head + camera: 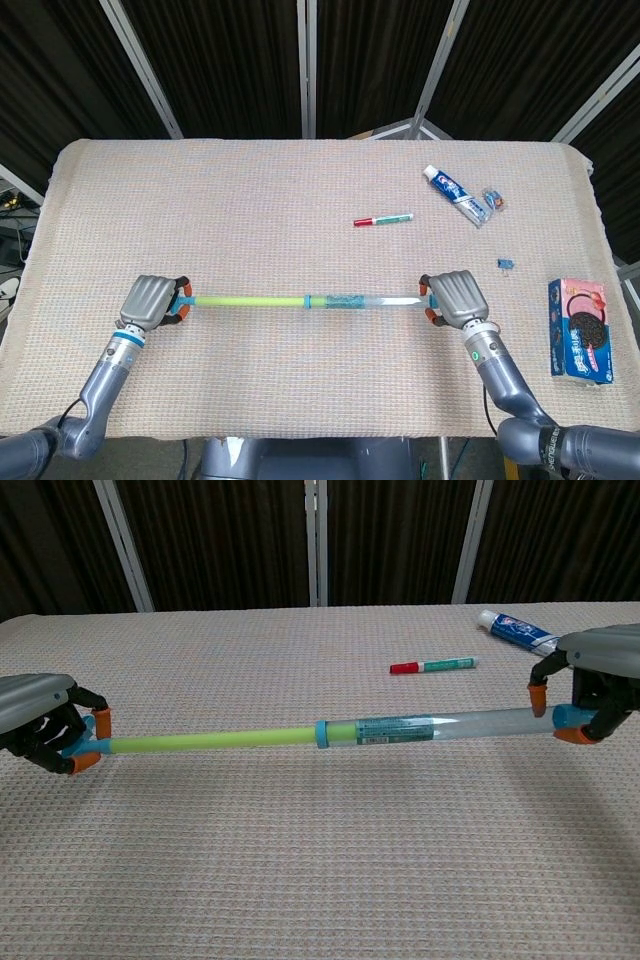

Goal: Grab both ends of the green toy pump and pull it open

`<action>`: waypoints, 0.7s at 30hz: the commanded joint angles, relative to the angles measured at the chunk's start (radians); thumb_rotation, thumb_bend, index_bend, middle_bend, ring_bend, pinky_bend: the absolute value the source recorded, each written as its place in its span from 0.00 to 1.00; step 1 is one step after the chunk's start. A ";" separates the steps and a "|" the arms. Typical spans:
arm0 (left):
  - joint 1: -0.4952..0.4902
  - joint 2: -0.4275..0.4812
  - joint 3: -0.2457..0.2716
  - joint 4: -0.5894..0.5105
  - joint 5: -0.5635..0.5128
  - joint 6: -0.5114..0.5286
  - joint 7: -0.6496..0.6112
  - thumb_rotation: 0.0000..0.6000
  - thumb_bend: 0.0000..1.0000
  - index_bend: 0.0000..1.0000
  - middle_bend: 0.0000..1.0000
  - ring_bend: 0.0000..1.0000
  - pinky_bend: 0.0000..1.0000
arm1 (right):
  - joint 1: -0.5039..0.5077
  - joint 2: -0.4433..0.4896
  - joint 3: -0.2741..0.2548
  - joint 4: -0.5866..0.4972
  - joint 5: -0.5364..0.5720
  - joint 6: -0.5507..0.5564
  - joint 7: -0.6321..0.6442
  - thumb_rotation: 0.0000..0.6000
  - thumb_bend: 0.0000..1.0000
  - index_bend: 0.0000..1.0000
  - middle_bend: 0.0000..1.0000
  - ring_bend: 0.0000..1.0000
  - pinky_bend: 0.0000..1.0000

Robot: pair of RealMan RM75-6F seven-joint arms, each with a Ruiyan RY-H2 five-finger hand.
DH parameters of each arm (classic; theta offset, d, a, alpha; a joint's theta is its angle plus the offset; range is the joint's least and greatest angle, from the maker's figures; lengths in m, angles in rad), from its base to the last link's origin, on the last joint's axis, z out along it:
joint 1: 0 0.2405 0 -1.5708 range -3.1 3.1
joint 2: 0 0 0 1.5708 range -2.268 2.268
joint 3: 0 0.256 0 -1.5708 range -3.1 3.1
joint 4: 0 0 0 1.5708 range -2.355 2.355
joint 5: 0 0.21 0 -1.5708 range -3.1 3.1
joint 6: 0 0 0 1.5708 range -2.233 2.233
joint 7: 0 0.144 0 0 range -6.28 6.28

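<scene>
The green toy pump (300, 300) (330, 733) is held just above the cloth, its right end higher, stretched long across the front of the table. Its light green rod runs from the left end to a blue collar near the middle, and a clear tube with a teal label continues to the right end. My left hand (150, 302) (45, 725) grips the blue handle at the rod's end. My right hand (455, 298) (595, 675) grips the blue cap at the tube's end. Orange fingertips curl around both ends.
A red and green marker (383, 219) (433, 665) lies behind the pump. A toothpaste tube (457, 195) (530, 636) lies at the back right, a small blue clip (506, 263) beside it, and a cookie box (580, 330) near the right edge. The beige cloth (300, 190) covers the table.
</scene>
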 commanded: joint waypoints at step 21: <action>0.014 -0.003 -0.003 0.073 0.002 -0.012 -0.063 1.00 0.43 0.75 0.83 0.81 1.00 | -0.026 0.030 0.017 0.038 -0.008 -0.013 0.039 1.00 0.48 0.71 0.99 1.00 1.00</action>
